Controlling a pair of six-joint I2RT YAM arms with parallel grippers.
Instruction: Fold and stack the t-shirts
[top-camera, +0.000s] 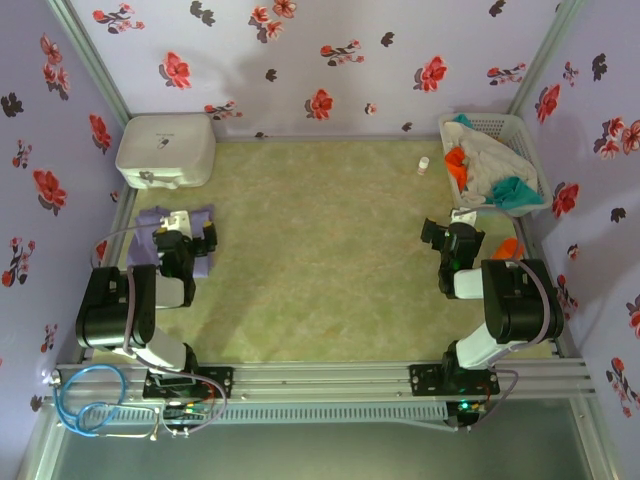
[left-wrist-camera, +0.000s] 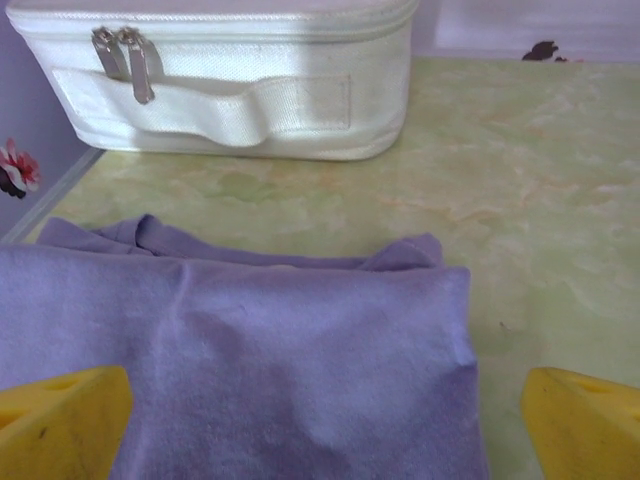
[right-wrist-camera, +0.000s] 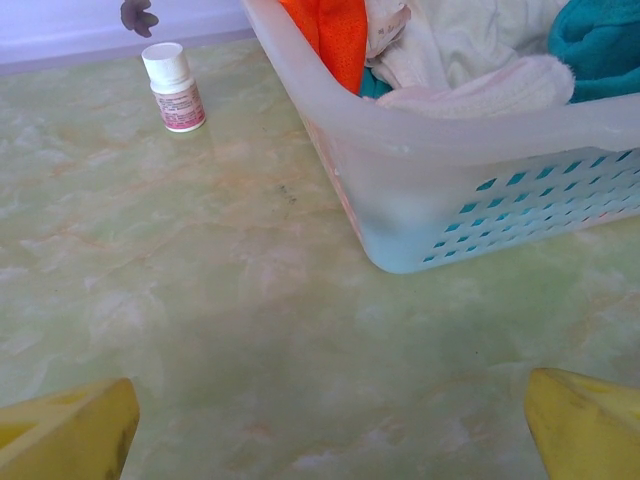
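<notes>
Seemingly one is done: the purple shirt (left-wrist-camera: 300, 370) lies folded at the left, beneath the left gripper (left-wrist-camera: 322, 435), which is wide open and empty. The other shirts (right-wrist-camera: 470, 45) sit heaped in the basket (right-wrist-camera: 480, 200) near the right gripper (right-wrist-camera: 328, 435) — also spread wide, holding nothing — all yet to fold.

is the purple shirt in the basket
No, the purple shirt lies on the table in front of the white zip case.

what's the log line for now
left gripper open over purple t-shirt | right gripper open near basket | other t-shirts in basket
</notes>
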